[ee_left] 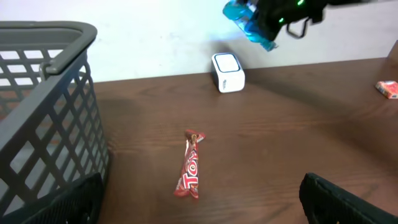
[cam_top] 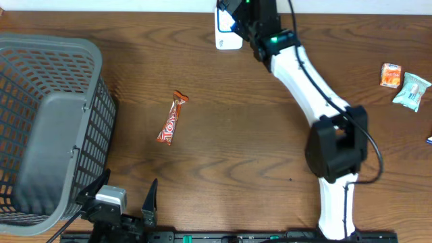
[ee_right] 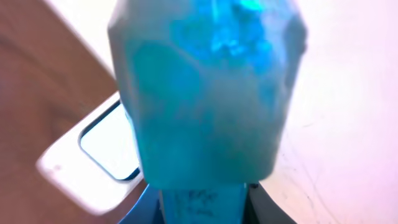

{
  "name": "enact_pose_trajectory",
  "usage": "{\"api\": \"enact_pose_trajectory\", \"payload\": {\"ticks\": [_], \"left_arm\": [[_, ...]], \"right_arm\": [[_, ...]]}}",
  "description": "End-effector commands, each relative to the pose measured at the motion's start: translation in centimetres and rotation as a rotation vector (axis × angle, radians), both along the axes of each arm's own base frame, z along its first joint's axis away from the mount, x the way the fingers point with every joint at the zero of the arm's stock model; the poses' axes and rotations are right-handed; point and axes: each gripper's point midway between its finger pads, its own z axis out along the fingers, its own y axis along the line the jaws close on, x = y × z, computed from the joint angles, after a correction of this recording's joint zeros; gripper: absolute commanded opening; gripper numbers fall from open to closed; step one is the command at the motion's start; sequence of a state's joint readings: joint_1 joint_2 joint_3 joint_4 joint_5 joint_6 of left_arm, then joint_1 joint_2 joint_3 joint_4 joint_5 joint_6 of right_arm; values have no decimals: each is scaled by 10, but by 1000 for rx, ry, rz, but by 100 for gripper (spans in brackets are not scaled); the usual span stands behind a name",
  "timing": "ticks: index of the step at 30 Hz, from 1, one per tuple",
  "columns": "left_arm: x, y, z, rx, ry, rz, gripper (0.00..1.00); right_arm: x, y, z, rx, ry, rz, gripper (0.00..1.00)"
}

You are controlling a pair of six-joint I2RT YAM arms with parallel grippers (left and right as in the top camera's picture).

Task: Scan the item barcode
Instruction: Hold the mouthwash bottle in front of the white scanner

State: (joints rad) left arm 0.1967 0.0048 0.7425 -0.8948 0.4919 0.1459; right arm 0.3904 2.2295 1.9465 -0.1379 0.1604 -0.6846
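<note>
My right gripper is shut on a blue, glossy packet, the item, and holds it in the air just above the white scanner at the table's far edge. In the right wrist view the packet fills most of the frame, clamped between my fingers at the bottom, with the scanner's window below and to the left. No barcode shows on the packet. My left gripper stands open and empty near the front edge; its dark fingers frame the bottom of the left wrist view.
A red candy bar lies mid-table, just ahead of my left gripper. A grey mesh basket fills the left side. An orange packet and a pale green one lie at the far right.
</note>
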Motion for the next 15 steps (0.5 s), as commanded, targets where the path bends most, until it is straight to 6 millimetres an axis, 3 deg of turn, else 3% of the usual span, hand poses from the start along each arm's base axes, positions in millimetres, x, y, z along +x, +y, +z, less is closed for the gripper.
{"api": "enact_pose_trajectory", "payload": {"ticks": [1,3,8,12,15], "left_arm": [[0,0,0,-3,-2,-1,100],[0,0,0,-3,-2,-1,100],[0,0,0,-2,-3,-1,100],[0,0,0,-3,-2,-1,100],[0,0,0,-3,-2,-1,100]], "right_arm": [[17,0,8,-20,-113,-68,1],[23,3,3,-42,-153,-80,1],[25,9,-32,-182,-135,-90,1],[24,1,-28,-200,-142,-148,1],[26,-26,-15,-243,-161,-286,1]]}}
